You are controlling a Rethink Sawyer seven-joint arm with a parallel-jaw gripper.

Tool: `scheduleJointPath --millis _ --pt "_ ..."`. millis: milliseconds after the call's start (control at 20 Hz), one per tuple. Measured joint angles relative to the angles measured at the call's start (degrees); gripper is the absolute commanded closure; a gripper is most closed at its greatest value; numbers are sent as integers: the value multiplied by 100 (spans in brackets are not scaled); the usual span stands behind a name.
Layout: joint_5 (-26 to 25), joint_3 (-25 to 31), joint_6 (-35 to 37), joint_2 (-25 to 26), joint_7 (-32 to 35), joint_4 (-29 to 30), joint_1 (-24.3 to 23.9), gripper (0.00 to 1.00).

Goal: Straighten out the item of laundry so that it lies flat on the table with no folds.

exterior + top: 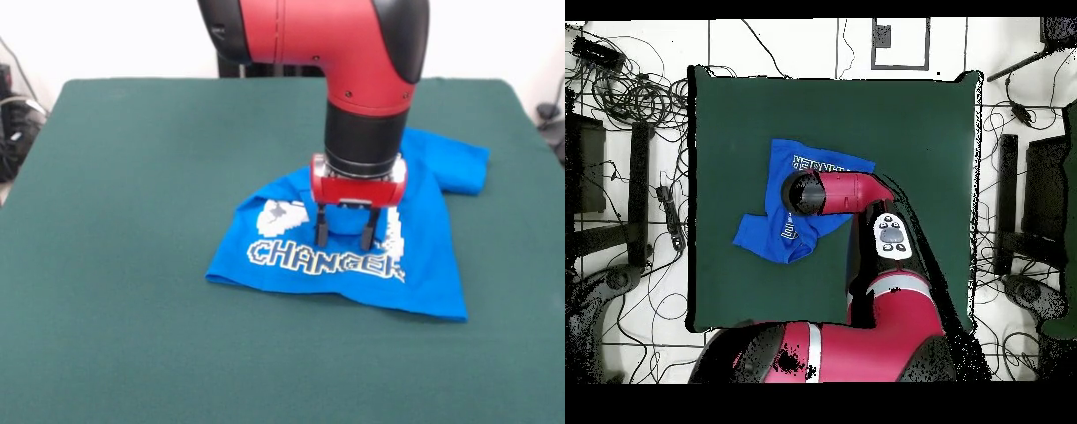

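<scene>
The blue T-shirt (424,265) lies crumpled and partly folded on the green table (132,221), well clear of its edges, one sleeve sticking out; the gripper (345,237) hangs just over the print, its two fingers spread, pinching nothing

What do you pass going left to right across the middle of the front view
Bare green table → the blue T-shirt's printed body with the gripper over it, fingers open → the shirt's sleeve → table again.
</scene>
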Motion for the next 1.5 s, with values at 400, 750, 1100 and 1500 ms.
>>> scheduleJointPath --millis 400,750,1100,1500 --pt "1 0 -84 -6 0 56 2 0" --pt "1 0 -110 -11 0 80 2 0" --pt "1 0 -110 -18 0 92 3 0" --pt "1 0 -110 -28 0 103 3 0"
